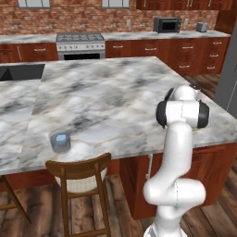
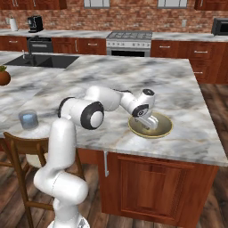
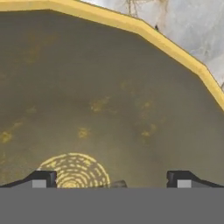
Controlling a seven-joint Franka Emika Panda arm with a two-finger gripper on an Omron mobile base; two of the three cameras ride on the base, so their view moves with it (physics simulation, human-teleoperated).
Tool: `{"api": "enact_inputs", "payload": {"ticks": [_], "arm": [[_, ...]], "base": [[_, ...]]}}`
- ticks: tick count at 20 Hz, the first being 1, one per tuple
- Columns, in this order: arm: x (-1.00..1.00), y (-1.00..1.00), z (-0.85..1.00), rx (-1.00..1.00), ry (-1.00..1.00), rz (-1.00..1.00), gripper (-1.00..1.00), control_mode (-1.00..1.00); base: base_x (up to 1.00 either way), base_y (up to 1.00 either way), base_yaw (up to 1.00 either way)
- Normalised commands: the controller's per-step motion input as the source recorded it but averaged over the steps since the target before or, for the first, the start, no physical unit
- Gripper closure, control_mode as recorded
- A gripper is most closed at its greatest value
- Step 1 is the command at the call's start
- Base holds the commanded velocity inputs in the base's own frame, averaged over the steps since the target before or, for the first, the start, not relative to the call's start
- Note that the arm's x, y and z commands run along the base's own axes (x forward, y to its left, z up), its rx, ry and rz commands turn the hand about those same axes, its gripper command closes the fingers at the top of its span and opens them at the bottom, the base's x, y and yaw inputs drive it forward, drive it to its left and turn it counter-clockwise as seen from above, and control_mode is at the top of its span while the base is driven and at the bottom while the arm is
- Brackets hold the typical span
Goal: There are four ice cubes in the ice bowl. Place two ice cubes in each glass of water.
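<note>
Left base view: a glass (image 1: 60, 142) stands near the front edge of the marble worktop (image 1: 106, 97), just above a wooden chair (image 1: 81, 178). Something pale blue sits inside the glass, too small to tell more. The arm's elbow covers the worktop's right end, well apart from the glass.

Right base view: the bowl (image 2: 150, 126) sits near the front right edge of the worktop. The hand (image 2: 151, 123) reaches down into the bowl from its left side. The glass (image 2: 29, 119) is far left of the bowl, at the worktop's front edge above the chair back (image 2: 24, 144). A potted plant (image 2: 4, 75) sits at the picture's left edge, behind the glass. The sink (image 2: 42, 61) lies behind the bowl, to the left.

Hand view: the two fingertips (image 3: 41, 179) stand wide apart with a small greyish piece showing between them. They sit low inside the bowl, over its olive floor and just beside the ring pattern at its middle. The yellow rim (image 3: 144, 29) curves across the top, marble beyond it. The edge of what looks like an ice cube can be made out on the part of the bowl floor that shows.
</note>
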Motion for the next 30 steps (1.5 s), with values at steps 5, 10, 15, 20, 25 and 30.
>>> {"api": "enact_inputs", "payload": {"ticks": [5,10,15,20,25,30], "arm": [[0.31,-0.01,-0.25,0.00,0.00,0.00,-1.00,-1.00],[0.37,-0.06,-0.11,0.00,0.00,0.00,-1.00,-1.00],[0.23,-0.31,-0.15,0.00,0.00,0.00,-1.00,-1.00],[0.17,-0.14,-0.22,0.00,0.00,-0.01,-1.00,-1.00],[0.10,0.00,-0.31,-0.02,0.00,0.00,-1.00,-1.00],[0.00,0.01,-0.34,-0.01,0.05,-0.03,1.00,-1.00]], "base": [[0.00,0.00,0.00],[0.00,0.00,0.00],[0.00,0.00,0.00],[0.00,0.00,0.00],[0.00,0.00,0.00],[0.00,0.00,0.00]]}}
